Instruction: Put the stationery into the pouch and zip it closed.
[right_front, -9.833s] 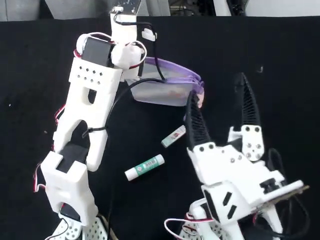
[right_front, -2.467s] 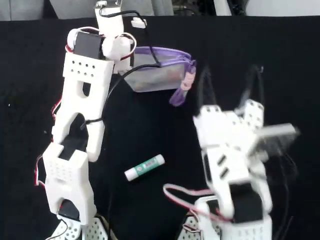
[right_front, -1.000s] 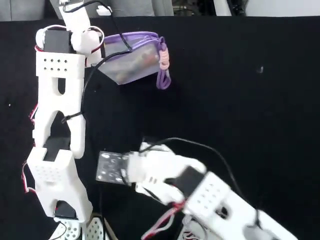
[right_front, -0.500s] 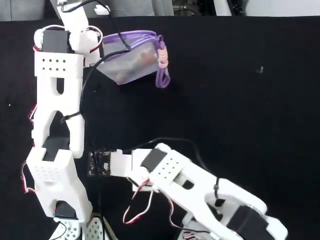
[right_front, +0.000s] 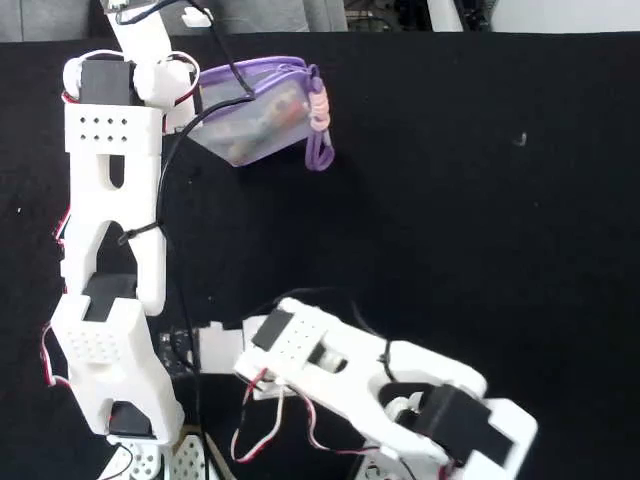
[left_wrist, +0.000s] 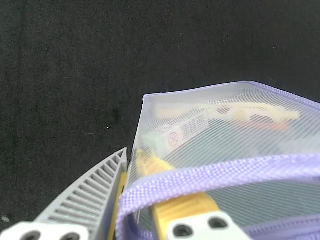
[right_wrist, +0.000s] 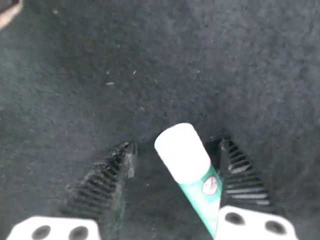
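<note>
A clear pouch (right_front: 258, 112) with purple trim hangs at the back left, tilted, with a pink pull and a purple loop (right_front: 319, 150) dangling from its end. My left gripper (left_wrist: 131, 159) is shut on the pouch's (left_wrist: 220, 135) purple rim. Through the mesh I see a white labelled item (left_wrist: 177, 132) and orange pieces inside. The white-capped green glue stick (right_wrist: 187, 162) lies between the fingers of my right gripper (right_wrist: 176, 146), which is open; the stick sits close to one finger (right_wrist: 235, 167). The right arm (right_front: 340, 365) is bent low at the table's front centre.
Black cloth (right_front: 480, 200) covers the whole table. The left arm (right_front: 105, 250) stands tall along the left side, right beside the right arm's wrist. Loose cables (right_front: 270, 440) hang at the front edge.
The right arm has swung from the right side down toward the front left, settling over the glue stick. The left arm has carried the pouch leftward and toward the back.
</note>
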